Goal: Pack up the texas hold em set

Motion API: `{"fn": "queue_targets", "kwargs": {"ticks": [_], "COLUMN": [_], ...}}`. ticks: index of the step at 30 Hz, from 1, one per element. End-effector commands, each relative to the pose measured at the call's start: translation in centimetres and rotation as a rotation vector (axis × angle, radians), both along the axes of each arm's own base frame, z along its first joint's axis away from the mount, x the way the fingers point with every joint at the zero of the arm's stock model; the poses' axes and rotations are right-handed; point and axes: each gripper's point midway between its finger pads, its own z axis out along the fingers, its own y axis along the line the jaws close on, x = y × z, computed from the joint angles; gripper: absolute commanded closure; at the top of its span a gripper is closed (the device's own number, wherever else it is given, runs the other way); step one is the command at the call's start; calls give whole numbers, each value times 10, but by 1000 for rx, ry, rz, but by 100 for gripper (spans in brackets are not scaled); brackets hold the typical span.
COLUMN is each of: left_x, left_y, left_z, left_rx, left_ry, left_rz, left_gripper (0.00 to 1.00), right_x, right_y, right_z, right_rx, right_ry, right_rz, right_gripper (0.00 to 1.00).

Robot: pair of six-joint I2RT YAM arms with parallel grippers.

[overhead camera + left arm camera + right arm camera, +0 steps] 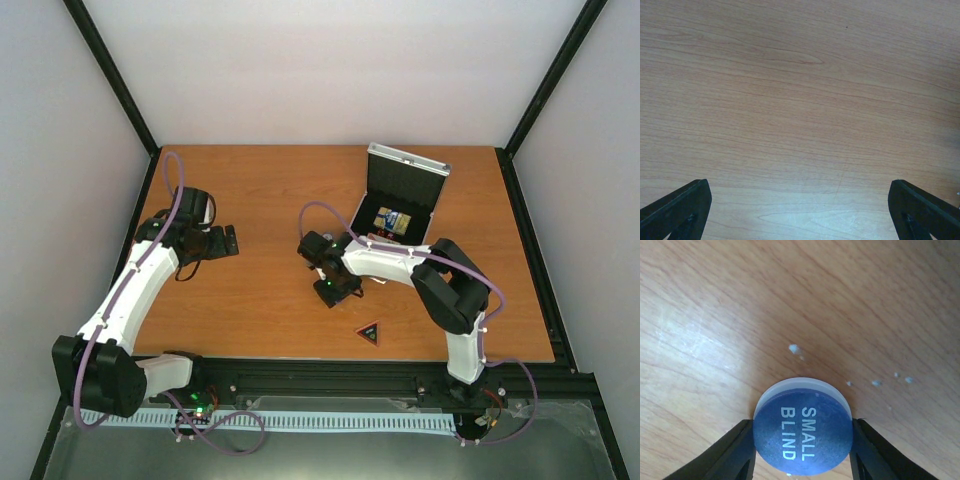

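My right gripper (802,442) is shut on the blue chip (802,432), which reads "SMALL BLIND" and has a pale rim; both fingers press its sides just over the wooden table. In the top view this gripper (315,252) is at mid table, left of the open silver case (405,185) with black lining. A blue-gold card deck (393,220) lies in the case. The black triangle (369,333) lies near the front edge. My left gripper (226,242) is open and empty over bare wood at the left; its fingertips (682,207) show at the view's lower corners.
Small white crumbs (794,348) lie on the wood beyond the chip. The table (260,190) is bounded by a black frame rail (400,372) along the front and white walls at the sides and back.
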Motion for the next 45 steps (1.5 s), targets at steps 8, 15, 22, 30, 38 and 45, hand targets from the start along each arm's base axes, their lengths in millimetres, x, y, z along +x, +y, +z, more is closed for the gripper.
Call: {"fn": "queue_targets", "kwargs": {"ticks": [8, 15, 22, 30, 38, 45], "left_x": [-3, -2, 0, 1, 2, 4], "left_y": [1, 0, 0, 1, 3, 2], "left_z": [3, 1, 0, -4, -7, -13], "left_rx": [17, 17, 19, 31, 39, 42], "left_ry": [-8, -4, 3, 20, 28, 44], "left_rz": [-16, -22, -24, -21, -16, -20], "left_gripper": [0, 0, 0, 0, 0, 0], "right_x": [29, 70, 117, 159, 177, 182], "right_y": [-22, -60, -94, -111, -118, -119], "right_z": [46, 65, 66, 48, 24, 15], "right_rx": [-6, 5, -9, -24, -31, -25], "right_ry": [-88, -139, -184, -201, -179, -172], "right_rz": [-71, -173, -255, -295, -318, -334], "right_gripper": [63, 63, 63, 64, 65, 66]}}
